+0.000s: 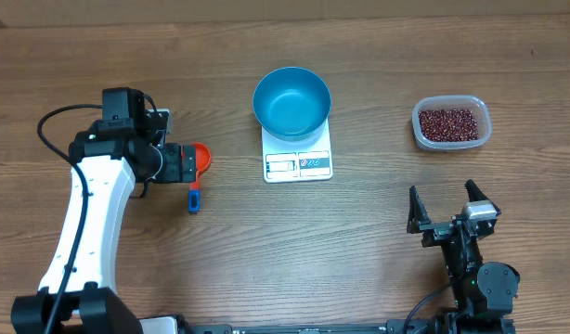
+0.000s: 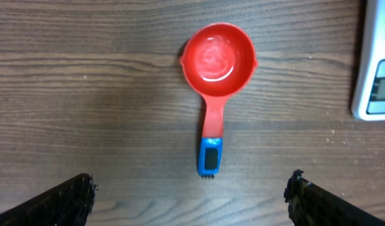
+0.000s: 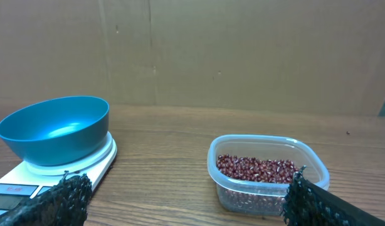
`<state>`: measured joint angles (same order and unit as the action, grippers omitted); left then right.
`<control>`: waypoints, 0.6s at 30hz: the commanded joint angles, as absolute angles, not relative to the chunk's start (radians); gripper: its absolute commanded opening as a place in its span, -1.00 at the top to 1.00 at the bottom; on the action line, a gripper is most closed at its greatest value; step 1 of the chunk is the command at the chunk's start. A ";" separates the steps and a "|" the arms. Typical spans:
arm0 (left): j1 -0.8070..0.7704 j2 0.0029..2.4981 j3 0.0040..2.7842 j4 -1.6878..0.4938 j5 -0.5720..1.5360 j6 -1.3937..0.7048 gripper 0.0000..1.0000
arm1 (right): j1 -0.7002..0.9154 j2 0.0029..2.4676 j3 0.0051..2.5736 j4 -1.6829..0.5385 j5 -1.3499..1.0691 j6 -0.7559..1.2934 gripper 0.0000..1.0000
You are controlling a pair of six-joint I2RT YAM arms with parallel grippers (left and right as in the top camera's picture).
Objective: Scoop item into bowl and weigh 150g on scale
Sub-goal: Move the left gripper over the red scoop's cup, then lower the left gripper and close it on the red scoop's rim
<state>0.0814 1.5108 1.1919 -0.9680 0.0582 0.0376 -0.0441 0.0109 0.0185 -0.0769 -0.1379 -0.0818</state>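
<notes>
- Blue bowl (image 1: 291,100) sits on the white scale (image 1: 298,162), midway along the table's (image 1: 359,260) far edge; its inside shows no beans; the scale's display is too small to read
- Red-brown beans (image 1: 447,121) all lie in the clear container (image 1: 482,130) toward the table's far right corner, well apart from the scale
- Red scoop (image 2: 214,69) with a blue handle tip lies flat toward the table's left edge, cup empty and nothing touching it
- Left gripper (image 2: 189,182) hovers above the scoop with its jaws spread wide, holding nothing
- Right gripper (image 1: 444,199) stands by the near edge on the right side, jaws likewise wide apart and empty, facing the container and bowl
- Progress, as a judgement: only the bowl-on-scale setup is in place; no scooping has begun
- Left to do: grasp the scoop, carry beans across to the bowl, and add them until the target weight shows
- Count: one bowl; one scale; one container; one scoop; two grippers; beans too many to count
</notes>
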 commanded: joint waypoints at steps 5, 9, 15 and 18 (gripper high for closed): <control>0.093 1.568 1.247 -0.952 0.041 0.064 -0.99 | -0.039 0.003 0.008 -0.073 -0.128 -0.076 -1.00; 0.093 1.623 1.306 -0.981 0.041 0.064 -1.00 | -0.038 0.003 0.008 -0.073 -0.128 -0.076 -1.00; 0.094 1.702 1.356 -1.005 0.041 0.064 -0.99 | -0.038 0.003 0.008 -0.073 -0.128 -0.076 -1.00; 0.094 1.727 1.357 -1.005 0.025 0.064 -0.99 | -0.038 0.003 0.008 -0.073 -0.128 -0.076 -1.00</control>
<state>0.0875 1.6993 1.3296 -1.0027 0.0483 0.0376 -0.0441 0.0109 0.0185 -0.0776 -0.1375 -0.0814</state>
